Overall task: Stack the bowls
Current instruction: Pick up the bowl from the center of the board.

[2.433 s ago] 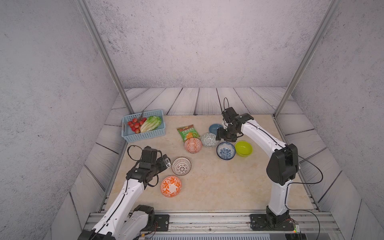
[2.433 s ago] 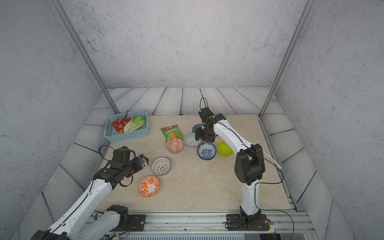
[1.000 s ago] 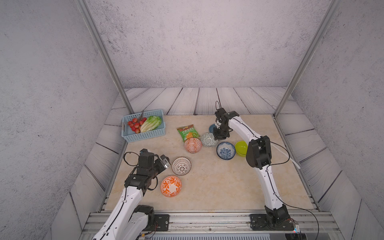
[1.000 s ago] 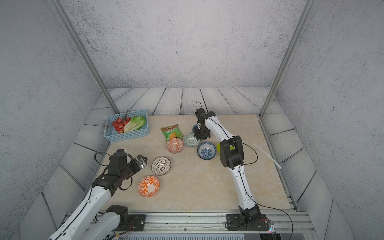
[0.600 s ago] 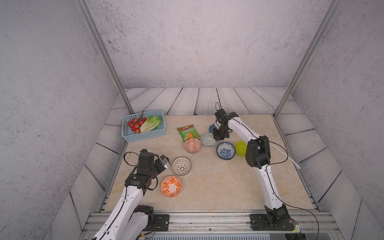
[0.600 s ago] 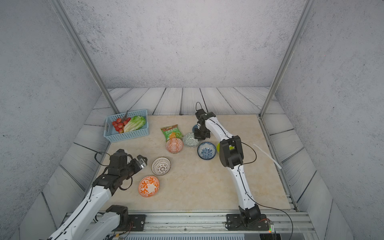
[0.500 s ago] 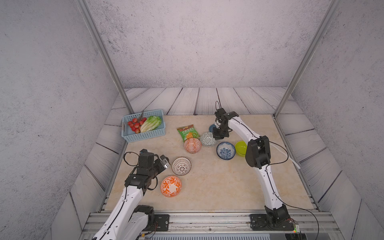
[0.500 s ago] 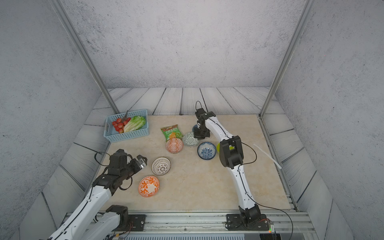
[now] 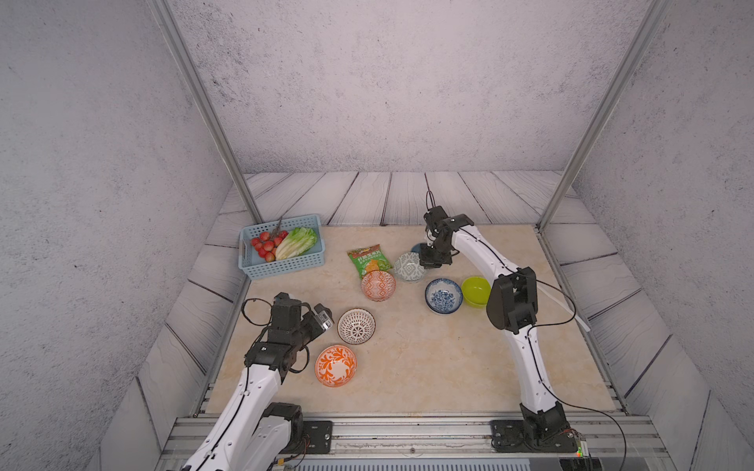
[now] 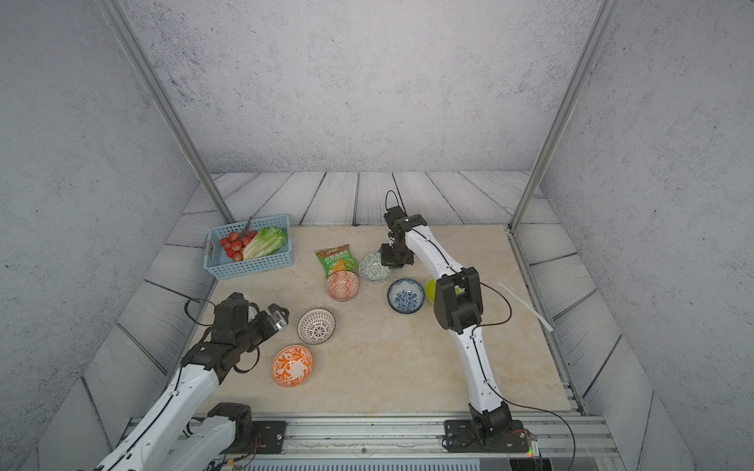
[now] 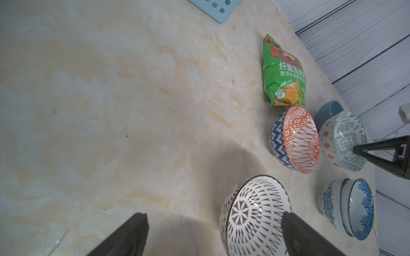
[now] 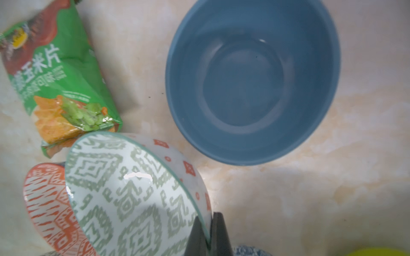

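1. Counter [image 9: 408, 383]: beige marble, fills the lower centre in both top views.
2. Basket [image 9: 285, 267]: blue, at the counter's upper-left corner, w/ lettuce [image 9: 297, 242] + red fruit [image 9: 267, 246] inside.
3. Left pincer [image 11: 214, 215]: spread wide, holding nothing, lower left in the top views. It faces the lattice bowl [image 9: 356, 326]; can't tell if a finger touches the rim.
4. Right pincer [image 12: 207, 231]: pinched narrow on the rim of the grey-green bowl [image 12: 133, 195], which is tilted, mid-frame in the top views.
5. Slate-blue bowl [image 12: 250, 88]: upright, just above the grey-green bowl in the top views, mostly hidden by the arm there.
6. Orange-diamond bowl [image 9: 378, 284]: just lower left of the grey-green bowl.
7. Blue-flower bowls [image 11: 346, 206]: two, nested, right of centre, w/ the lime bowl [image 9: 475, 290] just right of them.
8. Orange-scroll bowl [image 9: 335, 365]: alone, below the lattice bowl.
9. Snack bag [image 9: 369, 261]: green, flat, left of the grey-green bowl.
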Controlling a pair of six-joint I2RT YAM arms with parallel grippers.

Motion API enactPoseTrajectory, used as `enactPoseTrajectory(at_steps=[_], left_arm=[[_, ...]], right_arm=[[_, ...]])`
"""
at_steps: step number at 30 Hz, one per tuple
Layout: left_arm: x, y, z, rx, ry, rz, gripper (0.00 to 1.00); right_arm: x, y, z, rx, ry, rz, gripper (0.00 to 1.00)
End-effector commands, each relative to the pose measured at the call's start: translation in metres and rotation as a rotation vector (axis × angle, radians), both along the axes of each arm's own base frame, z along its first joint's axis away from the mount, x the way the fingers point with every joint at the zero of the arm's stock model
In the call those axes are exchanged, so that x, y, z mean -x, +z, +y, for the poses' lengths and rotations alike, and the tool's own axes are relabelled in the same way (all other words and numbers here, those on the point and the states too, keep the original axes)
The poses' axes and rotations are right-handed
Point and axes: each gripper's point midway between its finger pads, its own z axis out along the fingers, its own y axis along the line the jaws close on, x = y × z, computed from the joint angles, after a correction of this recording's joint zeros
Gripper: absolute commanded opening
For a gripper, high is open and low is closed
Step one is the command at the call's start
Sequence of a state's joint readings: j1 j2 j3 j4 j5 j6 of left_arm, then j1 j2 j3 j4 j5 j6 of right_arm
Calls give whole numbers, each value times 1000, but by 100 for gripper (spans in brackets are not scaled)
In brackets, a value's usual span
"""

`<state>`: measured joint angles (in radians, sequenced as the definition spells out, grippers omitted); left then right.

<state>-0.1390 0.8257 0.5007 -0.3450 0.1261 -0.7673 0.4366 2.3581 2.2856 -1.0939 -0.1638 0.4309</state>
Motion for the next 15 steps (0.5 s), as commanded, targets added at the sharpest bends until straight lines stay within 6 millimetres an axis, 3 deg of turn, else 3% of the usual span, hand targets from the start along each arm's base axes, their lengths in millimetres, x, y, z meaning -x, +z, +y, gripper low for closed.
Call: enactPoseTrajectory(at_steps=[1,6,15], left_arm=[[0,-4,2,3,5,1,100],[0,-4,2,6,6,-1,100],[-1,-5,2,12,3,-2,100]], right_arm=[[7,53,7,-77,-15,-89,0],[28,64,15,-73,9,-88,0],[76,35,33,-7,150,-12,0]])
